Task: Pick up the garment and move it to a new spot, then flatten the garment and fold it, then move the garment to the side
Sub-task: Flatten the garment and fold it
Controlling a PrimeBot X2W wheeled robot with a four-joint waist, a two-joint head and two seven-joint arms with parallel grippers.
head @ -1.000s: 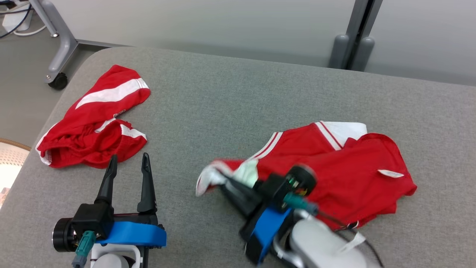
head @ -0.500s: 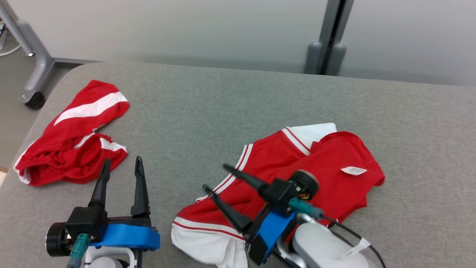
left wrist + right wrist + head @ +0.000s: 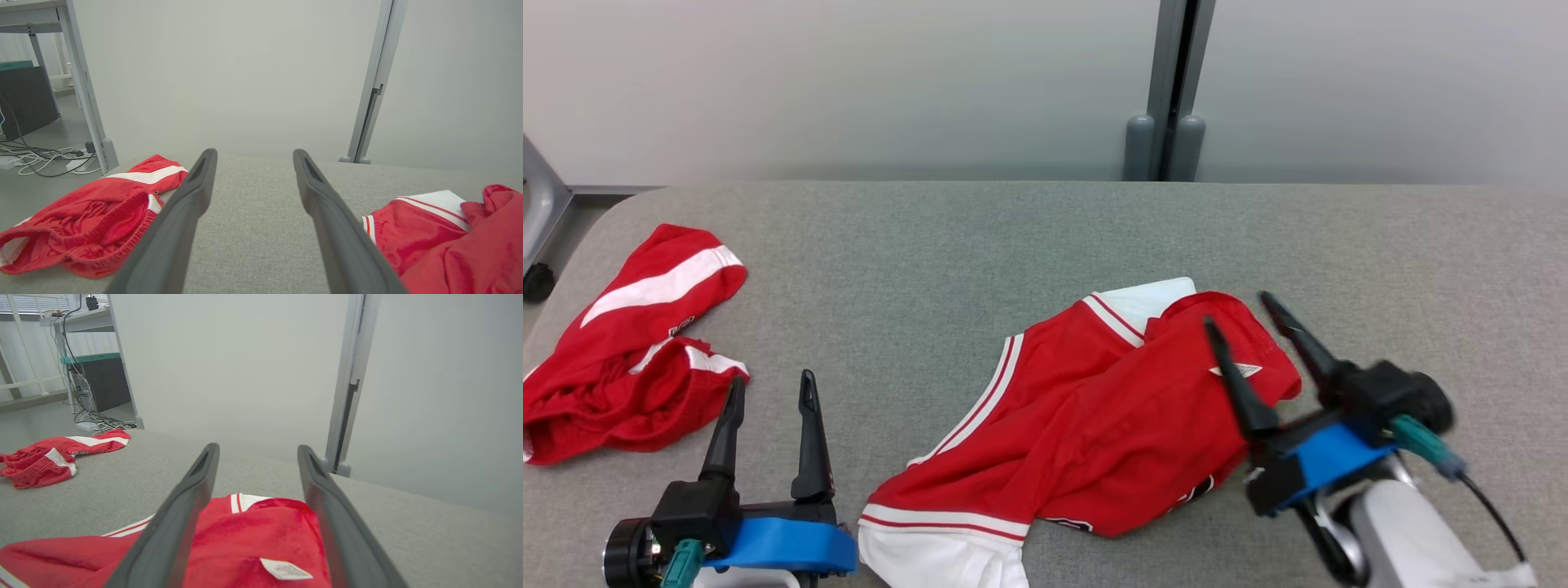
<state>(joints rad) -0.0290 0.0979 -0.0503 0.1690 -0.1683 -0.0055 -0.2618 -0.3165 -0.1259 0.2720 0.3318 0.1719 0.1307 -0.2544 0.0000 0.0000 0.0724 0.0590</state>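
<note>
Head view is showing the red garment [image 3: 1094,425] lying rumpled at the middle of the grey surface [image 3: 931,245]. Its white-trimmed hem is trailing toward 7 o'clock, and its bunched end, carrying a small white label [image 3: 1235,370], is sitting toward 2 o'clock. The right pincer [image 3: 1237,312] is hanging over that bunched end with its fingers spread and nothing between them. The right wrist view is looking along them at the label and the folds around it. Whether the tips are touching the cloth, I cannot tell. The left pincer [image 3: 772,381] is waiting at 8 o'clock of the garment, also spread and empty. It is sitting over bare surface between this garment and a second red garment [image 3: 629,359], which is lying well apart at 9 o'clock near the surface's edge.

Flattening is looking like the step in hand, since one layer is doubling over another. The next move is calling for the right pincer to close on a single layer by the label and draw it toward 3 o'clock. The left pincer is needing to reach in for the white hem. Catching two layers at once is seeming the main risk.
</note>
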